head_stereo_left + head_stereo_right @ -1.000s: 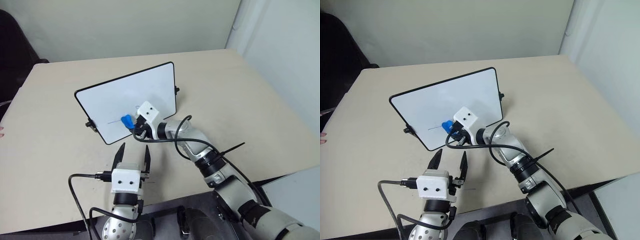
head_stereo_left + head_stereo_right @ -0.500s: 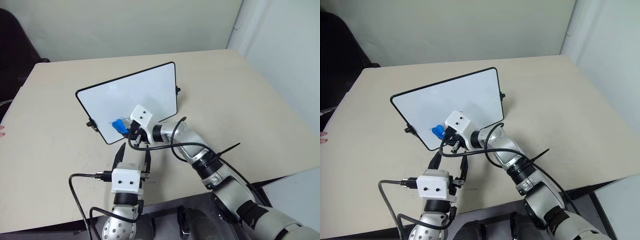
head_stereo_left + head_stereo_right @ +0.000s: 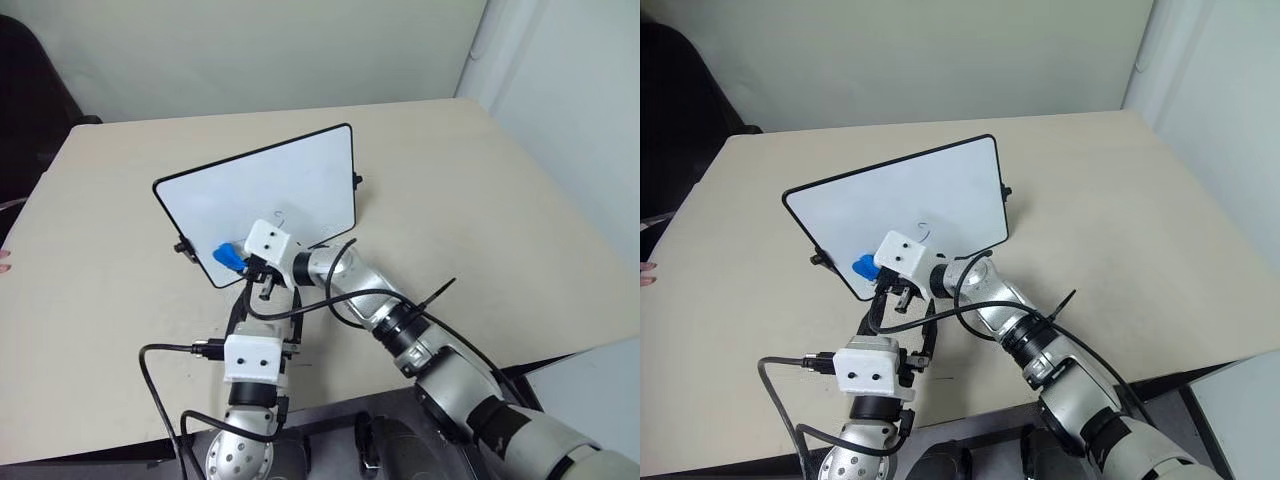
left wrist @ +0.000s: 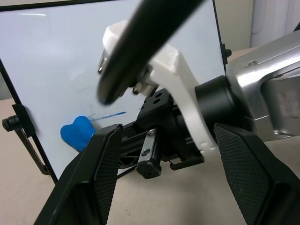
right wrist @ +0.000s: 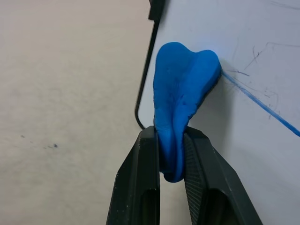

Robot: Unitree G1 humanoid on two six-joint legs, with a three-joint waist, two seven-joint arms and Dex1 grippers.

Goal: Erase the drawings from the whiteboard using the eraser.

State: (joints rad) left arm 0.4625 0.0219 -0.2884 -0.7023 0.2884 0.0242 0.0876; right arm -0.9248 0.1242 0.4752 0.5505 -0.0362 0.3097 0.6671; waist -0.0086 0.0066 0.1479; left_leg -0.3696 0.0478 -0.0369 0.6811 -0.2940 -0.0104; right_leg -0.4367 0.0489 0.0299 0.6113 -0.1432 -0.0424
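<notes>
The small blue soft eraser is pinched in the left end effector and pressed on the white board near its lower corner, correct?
Not the left. The right end effector pinches the small blue soft eraser and presses it on the black-framed white board near its lower corner, as the right wrist view shows. The left end effector stands open, holding nothing.

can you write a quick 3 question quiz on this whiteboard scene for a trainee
1. True or false: the right gripper is shut on the eraser.
2. Which mark is the eraser touching: a) the small loopy scribble, b) the straight blue line, c) neither?
3. In what state are the left gripper's jaws, and what do they hold?

Key:
1. True; the black fingers squeeze the blue block.
2. b; it presses the whiteboard at the line's end, near the board's left edge.
3. Open, holding nothing.
</notes>
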